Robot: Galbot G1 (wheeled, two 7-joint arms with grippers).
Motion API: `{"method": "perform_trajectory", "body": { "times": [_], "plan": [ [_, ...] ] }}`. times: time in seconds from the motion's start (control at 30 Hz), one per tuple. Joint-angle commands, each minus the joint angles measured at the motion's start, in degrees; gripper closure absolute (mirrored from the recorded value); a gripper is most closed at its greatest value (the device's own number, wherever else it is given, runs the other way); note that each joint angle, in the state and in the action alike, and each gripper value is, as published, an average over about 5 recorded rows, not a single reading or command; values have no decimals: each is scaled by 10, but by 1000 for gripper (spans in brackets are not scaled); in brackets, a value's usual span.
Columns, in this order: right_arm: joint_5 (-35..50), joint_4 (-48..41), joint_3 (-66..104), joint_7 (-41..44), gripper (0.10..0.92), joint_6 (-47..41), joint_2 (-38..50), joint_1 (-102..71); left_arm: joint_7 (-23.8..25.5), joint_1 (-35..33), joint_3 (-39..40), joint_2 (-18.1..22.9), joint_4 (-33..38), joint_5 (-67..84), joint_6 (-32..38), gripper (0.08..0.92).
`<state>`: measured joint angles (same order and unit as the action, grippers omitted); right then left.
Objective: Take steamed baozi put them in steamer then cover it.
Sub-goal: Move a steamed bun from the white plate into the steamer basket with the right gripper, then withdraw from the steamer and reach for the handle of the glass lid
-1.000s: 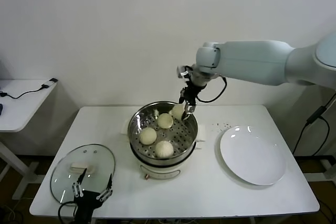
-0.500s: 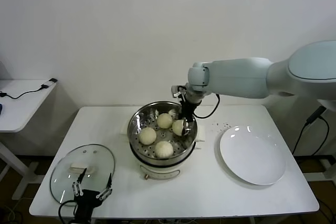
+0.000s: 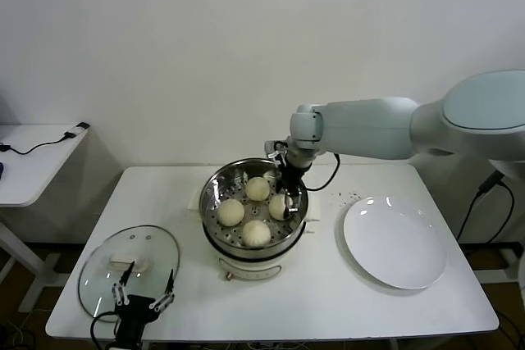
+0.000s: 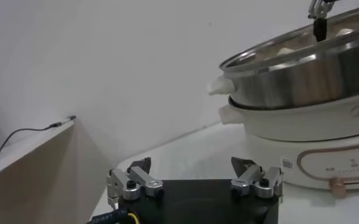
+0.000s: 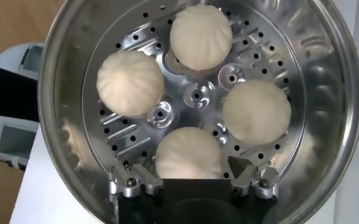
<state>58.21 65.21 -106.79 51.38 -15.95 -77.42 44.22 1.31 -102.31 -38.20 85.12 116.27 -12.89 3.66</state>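
Cream-white baozi (image 5: 188,152), smooth, sits between right gripper (image 5: 191,176) open jaws inside steamer (image 3: 215,190); its lower edge hidden. Left gripper (image 4: 194,182) jaws open beside cover (image 3: 156,245).

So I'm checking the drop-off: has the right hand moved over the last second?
Yes. The right hand has come down from above the steamer's far rim into the pot, carrying the fourth baozi onto the tray.

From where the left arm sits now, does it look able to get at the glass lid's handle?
Probably yes. The left gripper sits open at the table's near edge, right beside the cover, whose white handle lies bare on top. Nothing stands between them; the right gripper is away inside the steamer.
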Motion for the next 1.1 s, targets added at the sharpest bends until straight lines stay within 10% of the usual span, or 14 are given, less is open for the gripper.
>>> {"method": "perform_trajectory", "body": {
  "times": [0.03, 0.5, 0.8, 1.1],
  "plan": [
    [3, 8, 24, 18, 203, 11, 37, 32, 0, -1, 0, 0, 2, -2, 0, 177],
    [52, 157, 135, -242, 203, 239, 340, 17, -1, 3, -13, 8, 17, -15, -6, 177],
    [-15, 239, 527, -393, 203, 270, 490, -359, -1, -10, -23, 11, 46, -42, -6, 177],
    [-59, 288, 964, -456, 203, 269, 461, -765, -1, -15, -29, 20, 65, -97, -3, 177]
  ]
}}
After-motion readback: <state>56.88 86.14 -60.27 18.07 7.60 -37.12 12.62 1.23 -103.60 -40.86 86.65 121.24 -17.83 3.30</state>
